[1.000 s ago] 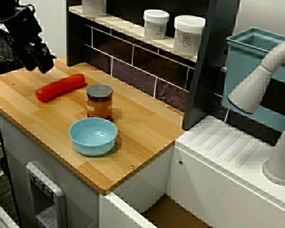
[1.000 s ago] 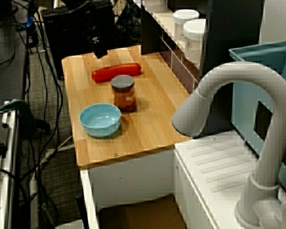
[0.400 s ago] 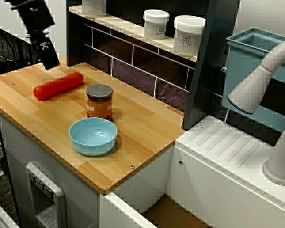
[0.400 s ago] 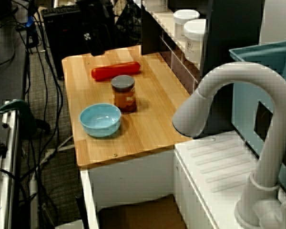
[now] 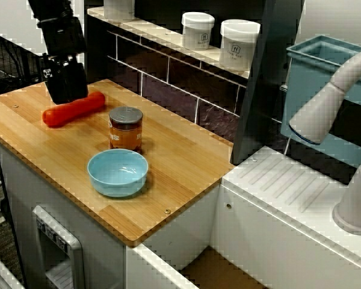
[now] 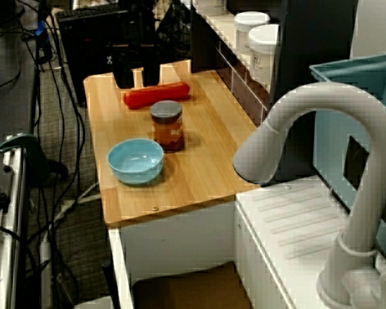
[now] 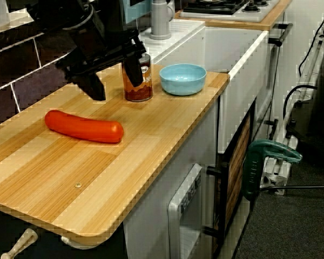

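- Wooden countertop (image 7: 151,135) is bearing a red sausage (image 7: 83,126).
- Gripper (image 7: 112,81) is hovering close by it, spread wide, empty.
- Sausage is looking light, smooth, roll-prone; middle suits gripping.

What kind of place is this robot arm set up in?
A kitchen, perhaps a test mock-up: there is a wooden counter, a white faucet over a ribbed drainboard, and a stove top further along the counter.

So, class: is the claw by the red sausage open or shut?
Open: the claw has its two fingers well apart, with nothing between them, near the red sausage.
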Motion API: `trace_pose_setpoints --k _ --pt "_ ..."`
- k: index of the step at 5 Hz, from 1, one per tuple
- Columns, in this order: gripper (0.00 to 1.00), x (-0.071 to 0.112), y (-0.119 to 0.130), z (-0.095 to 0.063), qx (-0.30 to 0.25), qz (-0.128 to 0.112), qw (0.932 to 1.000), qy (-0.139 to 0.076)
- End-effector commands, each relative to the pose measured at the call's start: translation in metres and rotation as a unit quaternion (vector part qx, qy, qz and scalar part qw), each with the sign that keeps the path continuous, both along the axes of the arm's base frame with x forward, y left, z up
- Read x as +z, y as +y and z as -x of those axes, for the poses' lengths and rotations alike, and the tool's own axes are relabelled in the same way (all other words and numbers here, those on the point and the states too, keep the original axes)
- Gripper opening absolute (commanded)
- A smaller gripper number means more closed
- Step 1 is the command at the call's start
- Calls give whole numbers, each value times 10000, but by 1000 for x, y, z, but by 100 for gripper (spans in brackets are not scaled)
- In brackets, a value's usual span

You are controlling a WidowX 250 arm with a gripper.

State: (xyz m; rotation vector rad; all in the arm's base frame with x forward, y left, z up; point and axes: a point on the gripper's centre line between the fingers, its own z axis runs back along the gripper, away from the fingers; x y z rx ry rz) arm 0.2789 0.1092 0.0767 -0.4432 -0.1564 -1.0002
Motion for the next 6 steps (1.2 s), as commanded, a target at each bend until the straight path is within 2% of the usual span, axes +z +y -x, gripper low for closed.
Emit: trace_pose_setpoints --k 1,2,3,4,6 --pt "100 5 -13 8 -805 -47 9956 -474" --pt "100 -2 -22 6 -630 -73 9964 -566" --pt "100 -10 -31 -1 -447 -200 9967 -640" --pt "100 -12 -43 -11 -275 -265 9967 -716" --pt "100 -9 -72 -24 -77 -224 9964 -819"
